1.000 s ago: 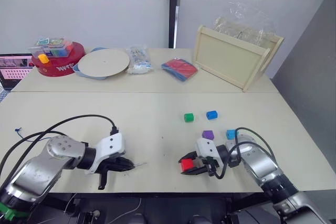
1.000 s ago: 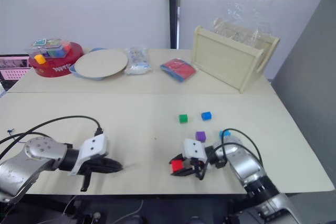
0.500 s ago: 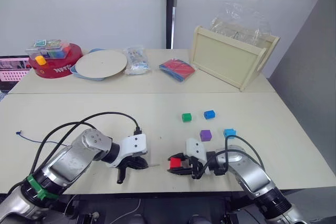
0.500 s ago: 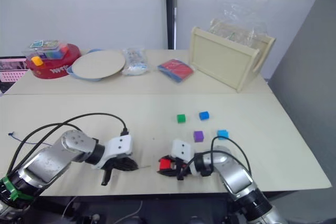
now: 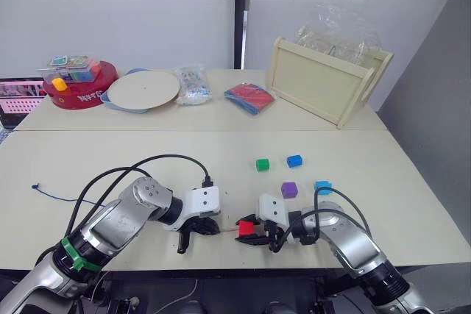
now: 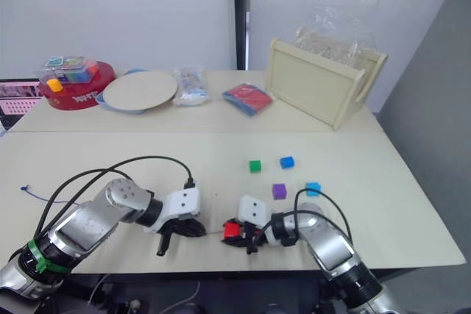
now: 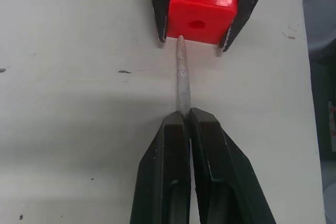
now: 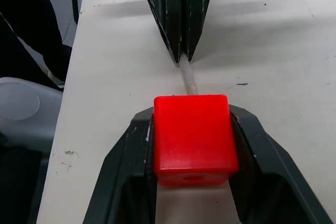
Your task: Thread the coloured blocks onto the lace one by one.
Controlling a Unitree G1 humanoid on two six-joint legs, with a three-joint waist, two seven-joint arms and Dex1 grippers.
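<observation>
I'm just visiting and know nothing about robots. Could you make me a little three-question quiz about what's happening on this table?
1. True or false: the right tool grips the red block.
2. What does the left tool pinch? A) the green block B) the lace's pale tip C) the purple block
3. Fill in: the tip sits just below the block's ____ without having entered it.

Key: 1 true; 2 B; 3 hole.

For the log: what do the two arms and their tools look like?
Both arms are silver-grey metal with black cables looping over them. The left arm wears a green band. Each ends in a white wrist block and a tool with two black tapered fingers: left tool, right tool.
</observation>
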